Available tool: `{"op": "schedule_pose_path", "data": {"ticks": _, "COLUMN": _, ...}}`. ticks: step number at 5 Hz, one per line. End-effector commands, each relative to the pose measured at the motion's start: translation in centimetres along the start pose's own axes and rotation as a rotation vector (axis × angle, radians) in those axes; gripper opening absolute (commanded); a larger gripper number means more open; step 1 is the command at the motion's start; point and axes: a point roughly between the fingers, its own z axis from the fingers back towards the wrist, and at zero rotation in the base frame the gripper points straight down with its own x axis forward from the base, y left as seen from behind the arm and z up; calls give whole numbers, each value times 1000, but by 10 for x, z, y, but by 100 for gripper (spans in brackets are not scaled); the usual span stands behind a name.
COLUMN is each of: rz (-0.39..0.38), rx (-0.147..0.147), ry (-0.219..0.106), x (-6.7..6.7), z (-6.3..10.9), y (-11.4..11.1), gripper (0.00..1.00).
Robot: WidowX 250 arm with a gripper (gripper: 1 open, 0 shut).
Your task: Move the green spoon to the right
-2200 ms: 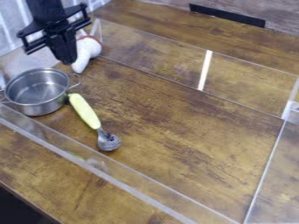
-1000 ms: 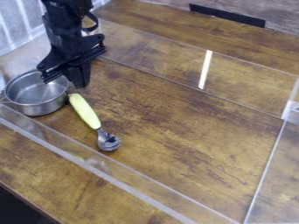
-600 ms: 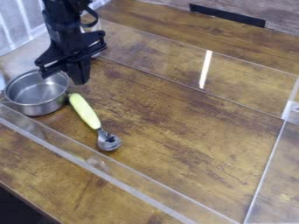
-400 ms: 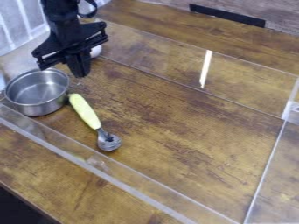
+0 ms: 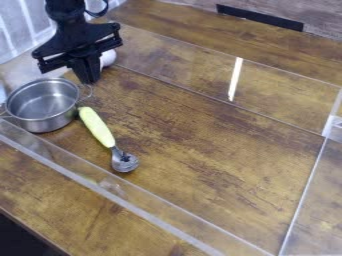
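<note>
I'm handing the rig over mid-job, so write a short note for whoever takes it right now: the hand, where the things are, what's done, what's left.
Hand: shut, holding nothing, hanging above the table behind the round steel pot.
Green spoon with the thick yellow-green handle and small silver bowl: lying flat on the wooden table, just right of the pot, handle end towards the hand, bowl towards the camera.
Done: nothing; the spoon is not grasped and sits at the left side.
Left: open the hand, come down on the handle, grip, carry the spoon to the right across the table, release.

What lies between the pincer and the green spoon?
Only bare wooden tabletop, as the camera view shows; the pincer hangs beyond the handle end of the green spoon.
</note>
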Motion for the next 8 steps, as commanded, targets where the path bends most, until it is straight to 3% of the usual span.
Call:
{"op": "schedule_pose_path", "data": {"ticks": 1, "rz": -3, "rx": -39, "ry": -87, "x": 12, "z": 13, "y": -11, "gripper": 0}}
{"op": "schedule_pose_path", "data": {"ticks": 2, "rz": 39, "rx": 9, "ry": -64, "x": 8, "z": 11, "y": -1, "gripper": 100}}
{"op": "schedule_pose_path", "data": {"ticks": 4, "rz": 126, "rx": 112, "ry": -27, "x": -3, "z": -15, "y": 31, "gripper": 100}}
{"op": "schedule_pose_path", "data": {"ticks": 5, "rz": 129, "rx": 134, "ry": -10, "x": -7, "z": -29, "y": 39, "gripper": 100}}
{"op": "schedule_pose_path", "data": {"ticks": 7, "rz": 104, "rx": 158, "ry": 31, "x": -34, "z": -61, "y": 23, "gripper": 100}}
{"op": "schedule_pose_path", "data": {"ticks": 8, "rz": 67, "rx": 166, "ry": 48, "x": -35, "z": -58, "y": 22, "gripper": 100}}
